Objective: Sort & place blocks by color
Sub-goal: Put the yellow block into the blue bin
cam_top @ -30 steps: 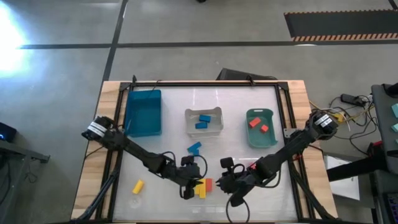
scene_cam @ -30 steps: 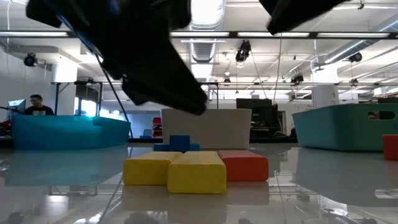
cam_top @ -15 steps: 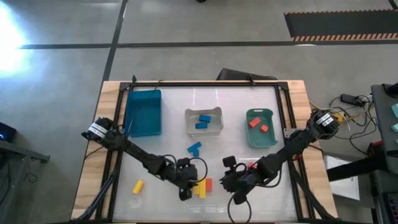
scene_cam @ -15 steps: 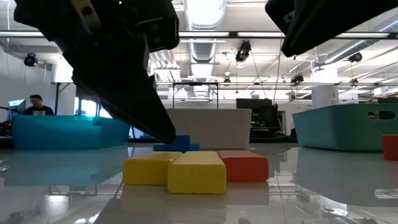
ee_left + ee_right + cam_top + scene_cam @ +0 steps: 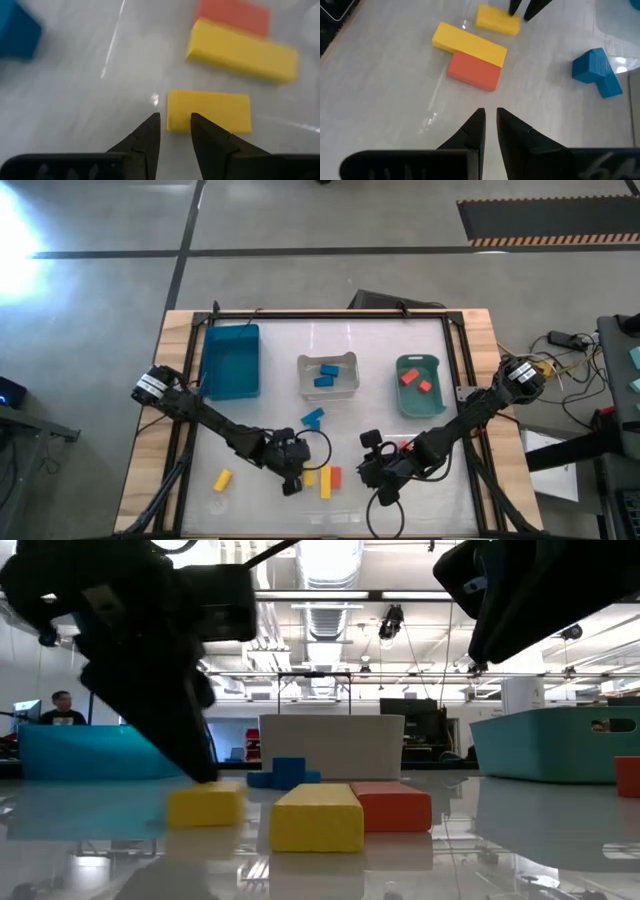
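Note:
A short yellow block (image 5: 207, 111) lies flat on the table, a little left of a long yellow bar (image 5: 325, 483) that lies against a red block (image 5: 335, 476). My left gripper (image 5: 175, 120) slants down at the short block's end, fingers a little apart. My right gripper (image 5: 490, 112) hangs shut and empty above the table, right of the red block (image 5: 474, 71). An angled blue block (image 5: 313, 418) lies farther back, and another yellow block (image 5: 222, 479) lies near the front left. My left gripper meets the short yellow block at one end (image 5: 172, 112). One fingertip (image 5: 196, 122) is at the block's edge beside that end; the other fingertip (image 5: 154, 122) stands beside the block over the table. The fingers slant down from the table's left. The block lies flat on the table.
Three bins stand across the back: a blue bin (image 5: 231, 360), a clear bin (image 5: 328, 376) holding blue blocks, and a green bin (image 5: 418, 385) holding red blocks. Mostly bare table lies between the bins and the front blocks.
My left gripper has tipped more steeply down and gone toward the table's left edge. The short yellow block has slid with it, away from the long yellow bar, leaving a gap; the bar and the red block have stayed. My right gripper has sunk a little.

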